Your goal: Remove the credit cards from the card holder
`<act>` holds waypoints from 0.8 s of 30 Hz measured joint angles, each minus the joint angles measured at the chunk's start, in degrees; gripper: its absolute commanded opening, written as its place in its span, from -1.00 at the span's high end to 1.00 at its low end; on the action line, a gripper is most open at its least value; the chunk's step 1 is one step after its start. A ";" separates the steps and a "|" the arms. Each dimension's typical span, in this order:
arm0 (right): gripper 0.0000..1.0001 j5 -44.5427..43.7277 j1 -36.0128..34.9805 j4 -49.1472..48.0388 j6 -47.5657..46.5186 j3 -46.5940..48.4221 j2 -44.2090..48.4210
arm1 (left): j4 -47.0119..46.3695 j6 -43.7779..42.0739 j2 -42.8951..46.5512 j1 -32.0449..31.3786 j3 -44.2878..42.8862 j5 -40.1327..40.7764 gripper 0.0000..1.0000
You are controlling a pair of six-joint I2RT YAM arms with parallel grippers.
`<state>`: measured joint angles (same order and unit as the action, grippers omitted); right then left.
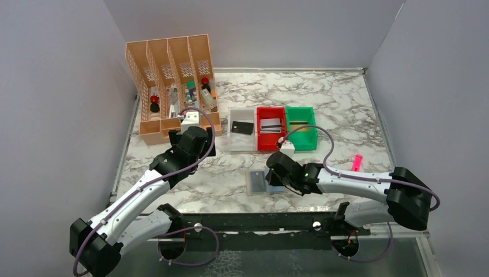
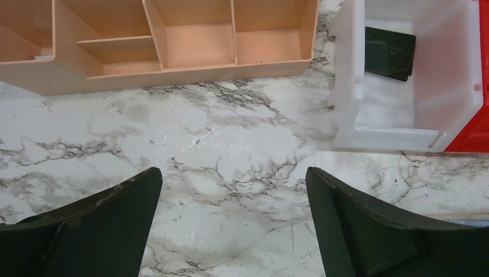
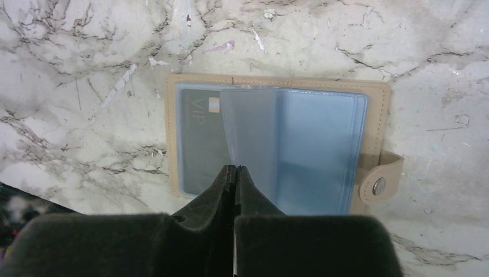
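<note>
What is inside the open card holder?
A dark card marked VIP lies in the left pocket of the card holder. A lifted clear sleeve and the right gripper cover the middle.

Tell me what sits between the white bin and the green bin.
The red bin, in a row with the white bin and green bin; a silver-grey card lies inside. Top view shows it.

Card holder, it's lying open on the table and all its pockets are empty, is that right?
Not quite. The card holder does lie open on the table, but its pockets are not all empty: a dark card marked VIP sits in one of them, as the right wrist view shows.
</note>
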<state>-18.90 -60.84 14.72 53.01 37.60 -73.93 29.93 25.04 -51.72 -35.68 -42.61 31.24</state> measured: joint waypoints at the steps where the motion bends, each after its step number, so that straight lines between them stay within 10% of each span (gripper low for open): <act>1: 0.87 -0.04 0.22 0.00 0.52 -0.09 0.00 | 0.00 0.00 -0.07 0.00 0.00 -0.02 -0.98; 15: 0.28 -11.89 0.96 15.61 11.65 -0.61 4.22 | 0.00 0.00 -0.13 0.00 0.00 -0.17 -0.98; 24: 0.16 -4.20 1.29 7.28 -1.68 1.42 5.73 | 0.00 0.00 -0.13 0.00 0.00 -0.39 -0.98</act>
<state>-23.09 -59.55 22.00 51.33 39.03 -68.20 29.93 25.04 -51.86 -35.68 -42.61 30.85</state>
